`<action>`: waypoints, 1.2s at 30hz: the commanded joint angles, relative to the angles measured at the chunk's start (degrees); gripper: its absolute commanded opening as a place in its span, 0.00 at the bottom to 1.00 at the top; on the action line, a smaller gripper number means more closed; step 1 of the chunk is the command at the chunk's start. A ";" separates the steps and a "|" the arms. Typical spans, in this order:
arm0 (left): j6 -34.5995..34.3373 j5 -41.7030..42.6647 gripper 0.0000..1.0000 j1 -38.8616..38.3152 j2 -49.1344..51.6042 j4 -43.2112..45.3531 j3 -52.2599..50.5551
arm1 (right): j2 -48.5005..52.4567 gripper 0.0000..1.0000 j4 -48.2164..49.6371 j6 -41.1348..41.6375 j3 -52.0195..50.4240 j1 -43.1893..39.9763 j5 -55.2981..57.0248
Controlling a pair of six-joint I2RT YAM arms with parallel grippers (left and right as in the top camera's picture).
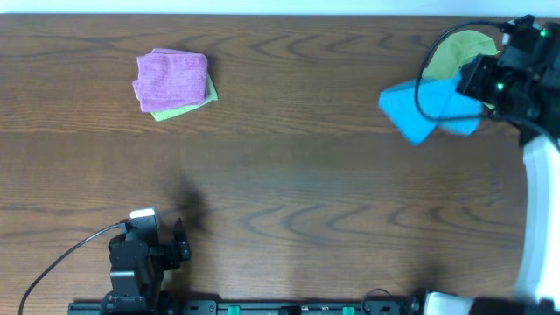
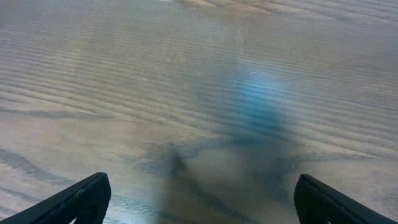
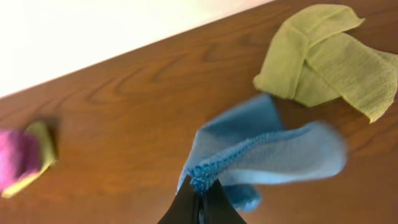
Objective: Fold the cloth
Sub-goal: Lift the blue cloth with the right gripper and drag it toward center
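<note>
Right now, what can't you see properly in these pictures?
Right wrist: the blue cloth pinched in the right gripper has a blurred free end; no tag shows.
Overhead: that gripper covers part of it and of the yellow-green cloth.
Overhead: the purple cloth hides most of another yellow-green cloth.
Left wrist: the bottom edge cuts off the left gripper.

At the near edge of the bench [image 1: 306,175], your left arm [image 1: 140,262] is black, with a silver cap [image 1: 143,213] and a black cable [image 1: 87,237]. At its far right corner, your right arm [image 1: 512,74] is black with green lights, a black cable [image 1: 420,87] and a white link [image 1: 542,210]. The left pincer [image 2: 202,202] and right pincer [image 3: 200,205] are black too.
</note>
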 commanded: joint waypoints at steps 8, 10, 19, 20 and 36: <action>1.44 -1.25 0.95 0.00 -0.35 -3.91 -0.37 | -13.35 0.01 -15.26 -3.54 0.81 4.35 0.83; 1.44 -1.27 0.95 0.00 -0.35 -4.15 -0.37 | -15.89 0.01 -19.15 -4.57 0.81 5.14 0.83; 1.46 -1.49 0.95 0.00 -0.35 -4.15 -0.37 | -26.69 0.01 -32.37 -5.44 0.79 8.24 0.42; 1.51 -1.77 0.95 0.00 -0.35 -4.13 -0.37 | -27.50 0.01 -33.05 -5.46 0.79 8.85 -0.96; 1.64 -2.91 0.95 0.00 -0.35 -4.02 -0.37 | -10.47 0.01 -14.43 -2.60 0.79 26.64 -15.50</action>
